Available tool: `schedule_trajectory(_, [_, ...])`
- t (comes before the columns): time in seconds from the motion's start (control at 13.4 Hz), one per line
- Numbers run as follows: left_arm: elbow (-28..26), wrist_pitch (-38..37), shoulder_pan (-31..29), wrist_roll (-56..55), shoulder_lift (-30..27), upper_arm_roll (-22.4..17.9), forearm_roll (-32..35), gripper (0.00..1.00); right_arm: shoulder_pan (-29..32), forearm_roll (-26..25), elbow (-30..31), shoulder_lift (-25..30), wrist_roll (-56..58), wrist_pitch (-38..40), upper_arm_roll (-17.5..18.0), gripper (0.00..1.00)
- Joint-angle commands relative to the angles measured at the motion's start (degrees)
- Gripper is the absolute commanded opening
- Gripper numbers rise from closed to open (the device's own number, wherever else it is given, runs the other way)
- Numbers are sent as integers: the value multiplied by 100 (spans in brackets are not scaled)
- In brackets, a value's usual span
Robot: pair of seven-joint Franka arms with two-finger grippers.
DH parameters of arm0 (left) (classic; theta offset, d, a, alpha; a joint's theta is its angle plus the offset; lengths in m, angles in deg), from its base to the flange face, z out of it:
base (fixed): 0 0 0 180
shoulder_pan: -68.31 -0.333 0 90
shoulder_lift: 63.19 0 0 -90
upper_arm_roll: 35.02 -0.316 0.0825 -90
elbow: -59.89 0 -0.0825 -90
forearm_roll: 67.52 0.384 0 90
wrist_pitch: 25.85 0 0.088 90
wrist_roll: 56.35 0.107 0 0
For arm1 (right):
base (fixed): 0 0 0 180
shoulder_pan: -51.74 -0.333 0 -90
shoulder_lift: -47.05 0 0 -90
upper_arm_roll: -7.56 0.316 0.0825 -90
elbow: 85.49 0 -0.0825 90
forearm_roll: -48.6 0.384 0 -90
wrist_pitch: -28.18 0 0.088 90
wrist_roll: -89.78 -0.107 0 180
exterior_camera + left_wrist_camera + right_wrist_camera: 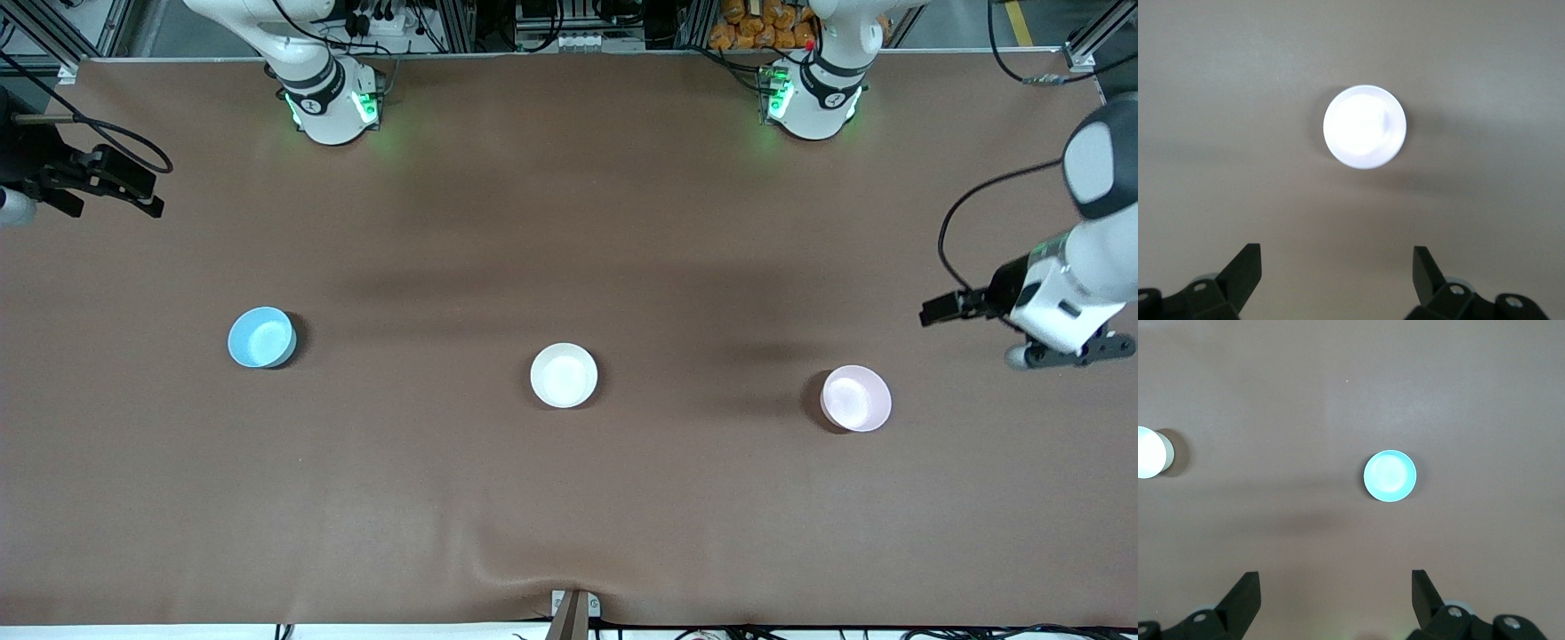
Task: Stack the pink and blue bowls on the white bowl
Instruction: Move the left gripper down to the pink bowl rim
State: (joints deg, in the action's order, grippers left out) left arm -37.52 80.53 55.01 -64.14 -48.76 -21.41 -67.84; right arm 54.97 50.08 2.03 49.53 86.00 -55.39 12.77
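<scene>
Looking through both wrist cameras, I see each gripper with its 2 fingers spread wide and nothing between them. My left gripper (pixel 1337 273) hangs high over the table's (pixel 569 498) left-arm end, and my right gripper (pixel 1335 597) high over the right-arm end.

Taking the white bowl (pixel 564 375) as landmark: the pink bowl (pixel 855 398) sits well apart toward the left arm's end, the blue bowl (pixel 261 337) well apart toward the right arm's end. All 3 stand upright, unstacked. I can read no writing on any of them.
</scene>
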Motion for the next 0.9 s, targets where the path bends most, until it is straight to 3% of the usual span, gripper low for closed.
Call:
schedule_trajectory(0.0, [73,435,-85,68,533,45,-56,100,108,115,-104,-46,44,95,42,100])
schedule_trajectory(0.45, [100,1630,-138,68,1650,36,-21,100,99,115,-104,-46,44,95,42,100])
schedule_trajectory(0.82, [109,1939,-156,85,2090,-17,58,68,108,115,-104,-46,44,95,42,100])
